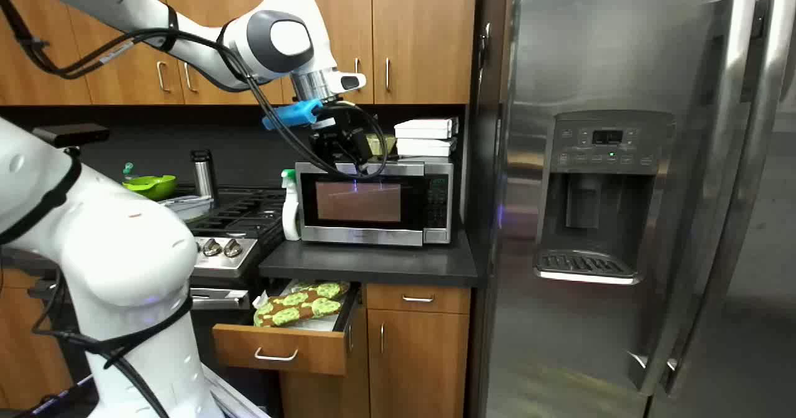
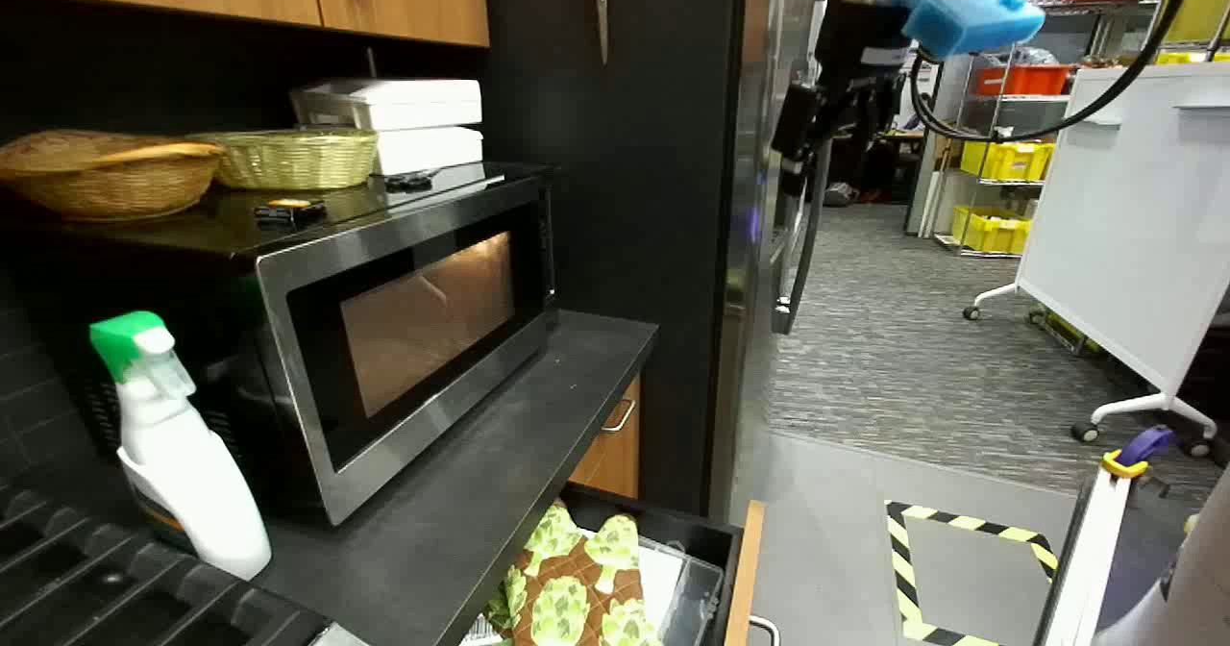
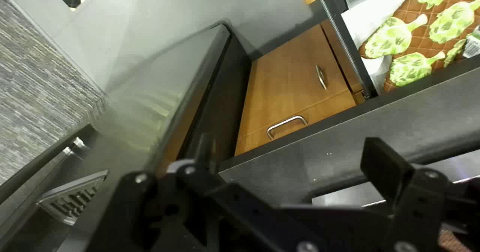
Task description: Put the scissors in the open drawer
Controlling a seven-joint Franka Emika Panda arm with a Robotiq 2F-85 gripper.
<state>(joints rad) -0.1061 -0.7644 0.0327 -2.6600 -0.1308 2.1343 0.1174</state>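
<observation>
The scissors (image 2: 601, 13) hang point down on the dark side panel beside the fridge in an exterior view; their top is cut off by the frame edge. The open drawer (image 1: 280, 348) is pulled out below the counter, left of a closed drawer; it also shows in an exterior view (image 2: 742, 579) and at the top right of the wrist view (image 3: 348, 45). My gripper (image 3: 294, 158) is open, with nothing between its fingers. It is in front of the microwave's upper part in an exterior view (image 1: 357, 157), and beside the fridge front, apart from the scissors, in an exterior view (image 2: 802, 146).
Brown oven mitts with green artichokes (image 1: 301, 306) lie in the drawer. The microwave (image 1: 360, 236) stands on the counter (image 2: 538, 415), with baskets (image 2: 298, 159) and white boxes (image 2: 428, 103) on top. A spray bottle (image 2: 192, 473) stands beside it. The fridge (image 1: 591, 343) is at the right.
</observation>
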